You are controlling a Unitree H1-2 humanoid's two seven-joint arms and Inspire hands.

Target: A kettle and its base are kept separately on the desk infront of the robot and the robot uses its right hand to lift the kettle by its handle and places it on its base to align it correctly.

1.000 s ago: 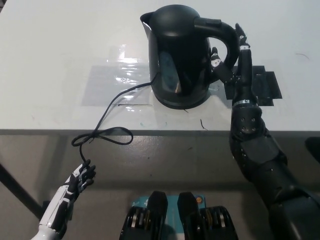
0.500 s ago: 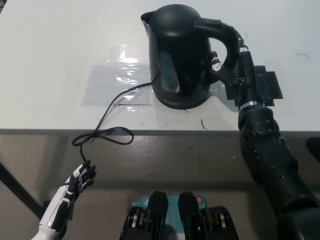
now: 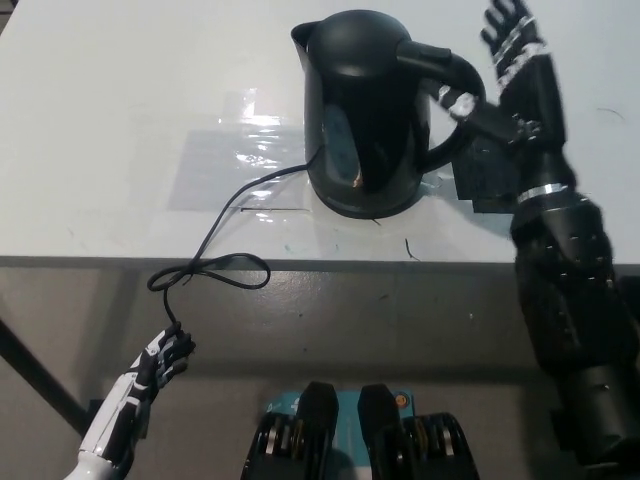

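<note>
The black right hand (image 3: 505,75) stands at about two o'clock in the head view, just beside the handle of the glossy black plastic electric kettle (image 3: 365,110); its fingers (image 3: 508,35) are spread and raised, holding nothing, and only a thumb-like part reaches across the handle to its opening, where I cannot tell whether it touches. The kettle stands upright at about twelve o'clock on the white desk (image 3: 110,120), its spout toward eleven o'clock. Its base is hidden under its body, yet a thin black power cord (image 3: 215,235) runs out from beneath the kettle toward seven o'clock, loops over the desk's front edge and hangs down, so I judge the kettle is set on its base. A patch of black tape (image 3: 490,180) lies on the desk under the right wrist. The white left hand (image 3: 165,358) rests low at seven o'clock, below the desk edge, fingers loosely curled and empty. The step in hand looks like the release; the next move calls for clearing the hand from the handle without nudging the kettle.
</note>
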